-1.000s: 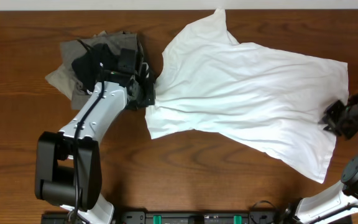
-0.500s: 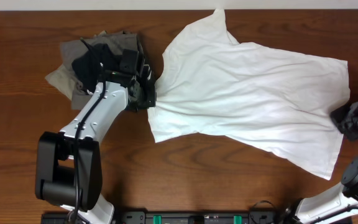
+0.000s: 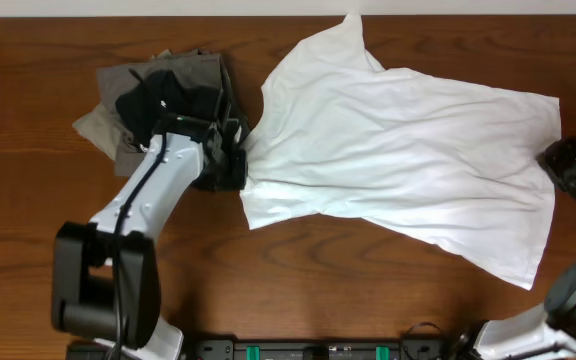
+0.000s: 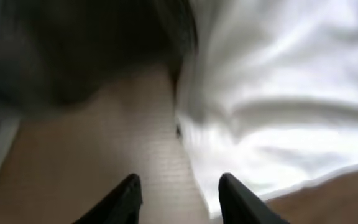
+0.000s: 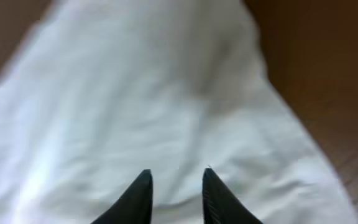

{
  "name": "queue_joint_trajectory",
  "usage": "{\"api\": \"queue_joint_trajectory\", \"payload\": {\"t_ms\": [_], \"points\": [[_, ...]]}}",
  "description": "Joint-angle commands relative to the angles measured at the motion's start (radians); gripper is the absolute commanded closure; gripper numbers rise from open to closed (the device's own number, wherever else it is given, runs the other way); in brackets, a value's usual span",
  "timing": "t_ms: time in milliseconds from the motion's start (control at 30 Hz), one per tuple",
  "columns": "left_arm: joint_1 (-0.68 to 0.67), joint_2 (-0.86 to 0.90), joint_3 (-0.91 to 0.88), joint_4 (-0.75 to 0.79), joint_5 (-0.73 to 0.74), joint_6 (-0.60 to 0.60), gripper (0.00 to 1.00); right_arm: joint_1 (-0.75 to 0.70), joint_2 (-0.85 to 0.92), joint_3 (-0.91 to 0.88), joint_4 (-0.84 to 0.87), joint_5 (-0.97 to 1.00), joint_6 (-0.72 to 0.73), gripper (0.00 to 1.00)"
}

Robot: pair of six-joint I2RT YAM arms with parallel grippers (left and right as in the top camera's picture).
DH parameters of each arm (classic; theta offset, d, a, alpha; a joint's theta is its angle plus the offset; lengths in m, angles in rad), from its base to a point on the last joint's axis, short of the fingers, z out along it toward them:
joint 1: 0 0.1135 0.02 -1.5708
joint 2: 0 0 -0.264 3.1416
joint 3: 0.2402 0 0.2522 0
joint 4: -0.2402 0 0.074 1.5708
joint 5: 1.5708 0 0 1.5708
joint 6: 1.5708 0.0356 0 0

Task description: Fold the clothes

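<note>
A white T-shirt [image 3: 408,160] lies spread across the middle and right of the table, wrinkled, with one sleeve pointing to the far edge. My left gripper [image 3: 238,160] sits at the shirt's left edge, between it and a grey clothes pile [image 3: 158,85]. In the left wrist view the gripper [image 4: 180,190] has its jaws apart with nothing between them, and the white shirt [image 4: 278,106] is to the right. My right gripper [image 3: 556,162] is just off the shirt's right hem. In the right wrist view it [image 5: 176,183] is open above the white cloth [image 5: 142,93].
The grey and dark clothes pile lies crumpled at the far left, partly under my left arm [image 3: 153,195]. Bare brown wood [image 3: 348,290] shows along the table's front and left. The arm bases stand at the front edge.
My right gripper has moved right and away from the shirt's right hem, leaving that hem pulled a little further right. My left gripper has drawn back slightly at the shirt's left edge.
</note>
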Motion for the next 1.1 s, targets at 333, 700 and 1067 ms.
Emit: {"api": "queue_joint_trajectory", "payload": {"t_ms": [333, 700, 1067], "points": [[-0.165, 0.02, -0.178, 0.094, 0.077, 0.085, 0.44, 0.018, -0.209, 0.026, -0.149, -0.121, -0.029, 0.68], [-0.299, 0.101, -0.178, 0.187, -0.117, 0.167, 0.43, 0.033, -0.209, 0.025, -0.161, -0.117, -0.029, 0.67], [-0.314, 0.029, -0.054, 0.061, -0.192, 0.164, 0.94, 0.04, -0.208, 0.01, -0.306, 0.024, 0.017, 0.71]]}}
